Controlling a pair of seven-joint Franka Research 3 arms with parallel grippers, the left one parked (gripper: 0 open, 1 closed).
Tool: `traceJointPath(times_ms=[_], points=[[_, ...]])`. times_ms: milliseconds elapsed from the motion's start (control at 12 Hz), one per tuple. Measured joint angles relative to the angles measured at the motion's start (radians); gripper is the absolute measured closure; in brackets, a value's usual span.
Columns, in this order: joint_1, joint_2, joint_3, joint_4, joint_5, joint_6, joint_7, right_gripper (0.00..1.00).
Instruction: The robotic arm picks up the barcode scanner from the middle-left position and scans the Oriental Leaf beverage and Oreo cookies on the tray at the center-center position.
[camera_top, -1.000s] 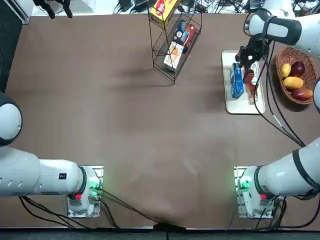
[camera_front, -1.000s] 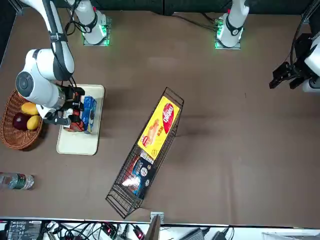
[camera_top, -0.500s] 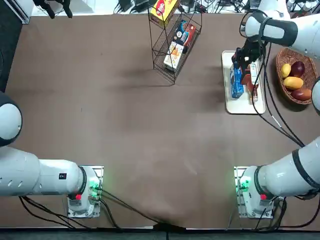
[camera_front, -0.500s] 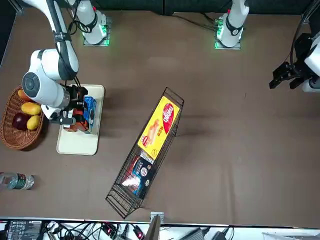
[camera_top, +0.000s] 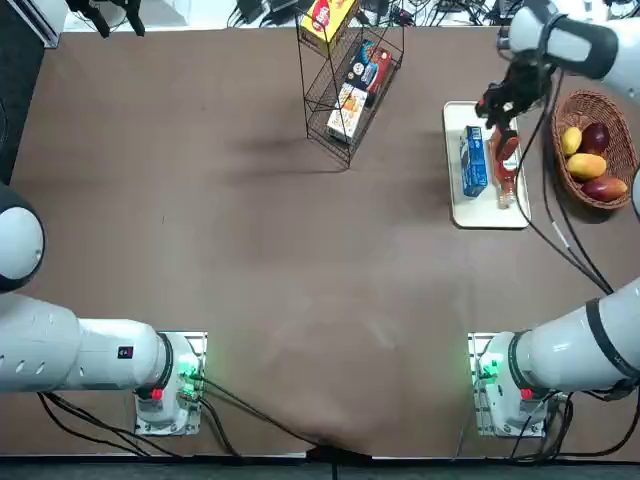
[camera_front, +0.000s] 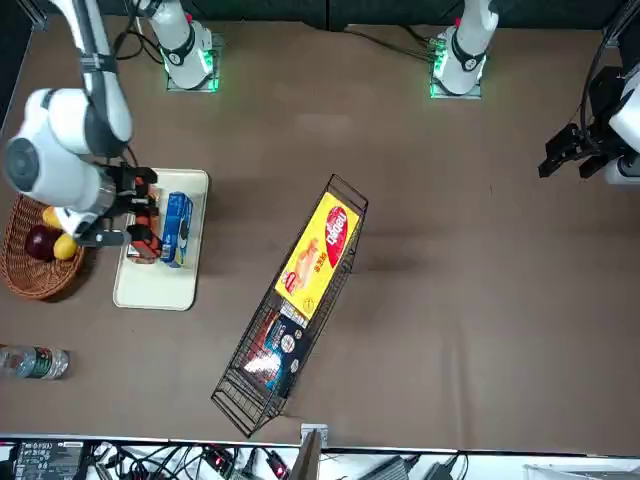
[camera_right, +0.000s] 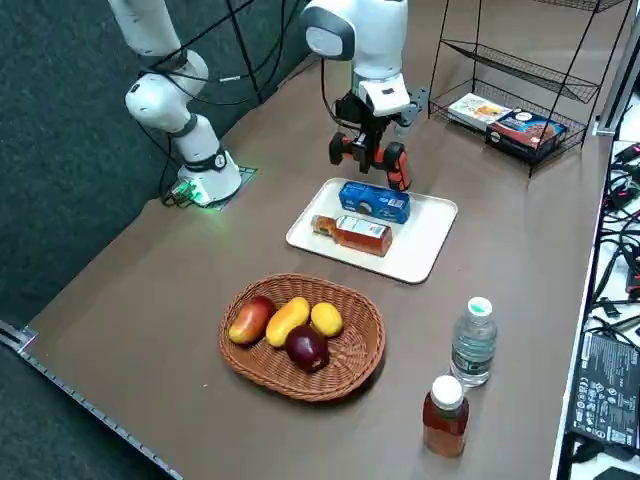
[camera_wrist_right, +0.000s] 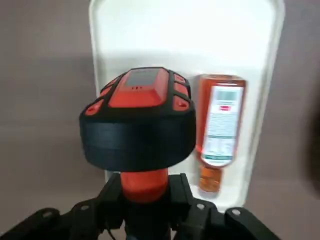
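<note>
Rn the barcode scanner (camera_wrist_right: 137, 120) is pinched by its handle in the right claw (camera_wrist_right: 148, 194), held over the tray (camera_right: 420, 262). If it's dipped too low, the Oreo cookies (camera_right: 375, 202) or Oriental Leaf beverage (camera_right: 362, 234) could get knocked, prob rolled. Fruit basket (camera_right: 235, 360) is parked beside the tray, so wide swings should be avoided, imo.

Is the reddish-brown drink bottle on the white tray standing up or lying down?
Lying down: the bottle rests on its side on the tray, its label facing up, under the scanner in the right gripper.
</note>
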Motion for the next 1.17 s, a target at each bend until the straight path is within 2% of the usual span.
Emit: traceJointPath(times_ms=[417, 1167], points=[[-0.119, 0.005, -0.007, 0.025, 0.0, -0.032, -0.1, 0.57], [-0.144, 0.046, -0.007, 0.025, -0.004, 0.01, -0.109, 0.57]])
